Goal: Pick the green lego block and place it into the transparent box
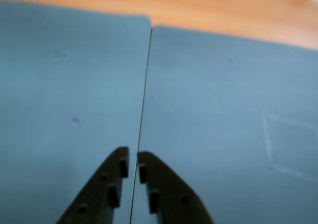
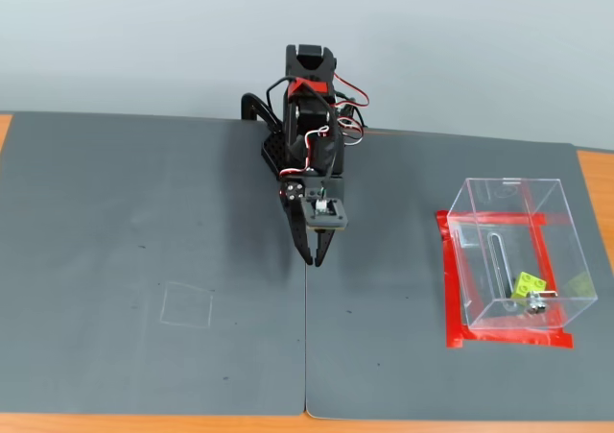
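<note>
Two dark fingers of the claw (image 1: pixel 132 159) fill the near edge of the wrist view, tips almost touching and nothing between them, so it is closed and empty above the seam of two grey mats (image 2: pixel 153 212) on the table (image 2: pixel 595 179). In the fixed view the clear box (image 2: pixel 499 203) stands well to the right inside a red tape frame (image 2: pixel 451 289), and the green block (image 2: pixel 527 284) already lies on its floor near the front right corner, beside a small metal fitting (image 2: pixel 536 303). The block looks light, rigid and smooth-sided; pinching two opposite flat walls below the studs would likely hold best.
</note>
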Motion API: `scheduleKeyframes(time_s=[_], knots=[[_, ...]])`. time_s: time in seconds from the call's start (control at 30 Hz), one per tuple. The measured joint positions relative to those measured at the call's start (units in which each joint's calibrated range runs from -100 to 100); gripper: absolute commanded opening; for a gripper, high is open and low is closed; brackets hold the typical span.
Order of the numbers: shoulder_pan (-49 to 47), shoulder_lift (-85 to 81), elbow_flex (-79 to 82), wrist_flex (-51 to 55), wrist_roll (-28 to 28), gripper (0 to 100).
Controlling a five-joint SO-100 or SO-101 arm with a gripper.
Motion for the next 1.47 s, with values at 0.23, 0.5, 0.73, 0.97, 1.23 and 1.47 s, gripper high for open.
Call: scheduleKeyframes(time_s=[0.23,0.5,0.73,0.97,1.23,1.47], knots=[[0.0,0.0,0.0,6.6,-0.1,2],[0.0,-0.1,0.0,6.6,-0.8,2],[0.0,-0.1,0.0,6.6,-2.3,2],[0.0,-0.1,0.0,6.6,-2.5,2],[0.0,-0.1,0.0,6.6,-2.5,2],[0.0,-0.1,0.0,6.6,-2.5,2]])
